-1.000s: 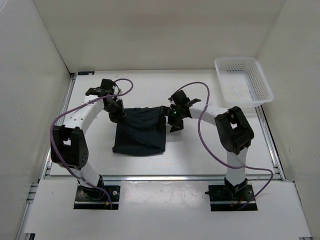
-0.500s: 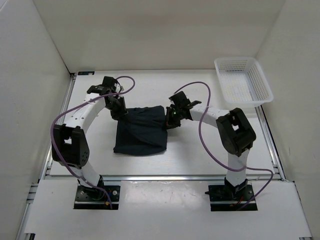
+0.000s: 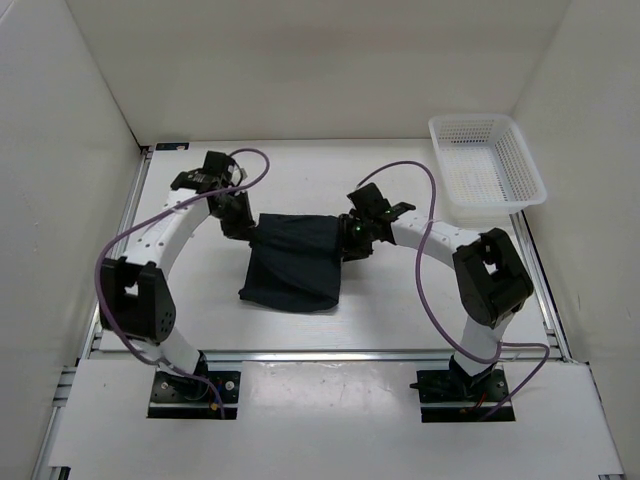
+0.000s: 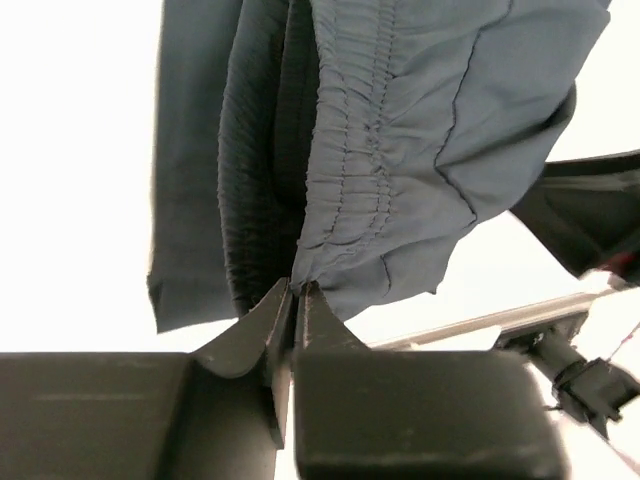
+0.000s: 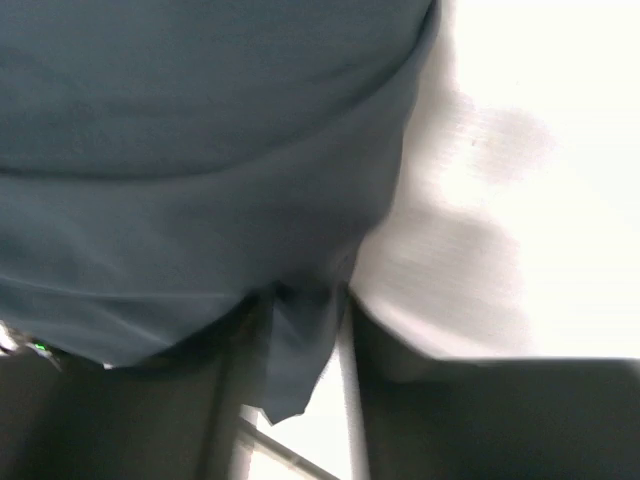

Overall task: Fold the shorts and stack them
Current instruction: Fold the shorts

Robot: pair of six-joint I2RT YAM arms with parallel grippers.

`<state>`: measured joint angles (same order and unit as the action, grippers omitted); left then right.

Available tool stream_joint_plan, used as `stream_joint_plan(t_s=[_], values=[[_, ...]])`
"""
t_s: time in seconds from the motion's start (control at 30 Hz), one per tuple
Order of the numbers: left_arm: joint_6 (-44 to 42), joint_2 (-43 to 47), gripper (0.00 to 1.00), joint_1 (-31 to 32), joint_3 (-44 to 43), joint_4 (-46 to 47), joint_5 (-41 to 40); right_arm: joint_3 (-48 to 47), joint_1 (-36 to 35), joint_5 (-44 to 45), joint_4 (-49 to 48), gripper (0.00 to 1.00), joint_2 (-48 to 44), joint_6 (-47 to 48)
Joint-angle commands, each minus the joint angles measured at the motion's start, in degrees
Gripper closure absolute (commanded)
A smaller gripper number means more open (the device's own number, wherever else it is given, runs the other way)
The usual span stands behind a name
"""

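Observation:
The dark navy shorts (image 3: 292,265) hang from my left gripper above the middle of the table, their lower part resting on it. My left gripper (image 3: 243,225) holds the upper left corner. In the left wrist view its jaws (image 4: 297,286) are pinched on the gathered waistband of the shorts (image 4: 400,120). My right gripper (image 3: 351,234) is at the upper right corner. The blurred right wrist view shows a flap of the shorts (image 5: 200,150) lying between the fingers of the right gripper (image 5: 300,300), with a sliver of light beside it. That flap is not clamped.
A white mesh basket (image 3: 530,160) stands at the back right corner, apart from both arms. White walls close off the left, back and right sides. The arm bases are bolted at the near edge.
The right gripper and the shorts have shifted a little to the right. The right gripper, which stood open beside the corner a second ago, now has fabric between its fingers.

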<state>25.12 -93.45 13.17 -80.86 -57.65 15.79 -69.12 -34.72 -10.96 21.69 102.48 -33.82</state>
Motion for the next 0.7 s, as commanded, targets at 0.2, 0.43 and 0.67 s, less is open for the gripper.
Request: stream_joint_plan(t_s=[0.2,0.43,0.67], values=[[0.72,-0.77,0.18,-3.59,15.73,6.50,-2.34,-2.16,-0.44,2.61,4.59,0.11,0.18,2.36],[0.72,2.04,0.13,-4.82,9.85,5.35,-3.57,-1.45,-0.44,4.55,7.48,0.11,-5.44,2.89],[1.24,0.64,0.67,-2.01,2.29,3.59,-5.51,-5.67,-2.72,11.03,13.36,0.42,-8.08,3.94]])
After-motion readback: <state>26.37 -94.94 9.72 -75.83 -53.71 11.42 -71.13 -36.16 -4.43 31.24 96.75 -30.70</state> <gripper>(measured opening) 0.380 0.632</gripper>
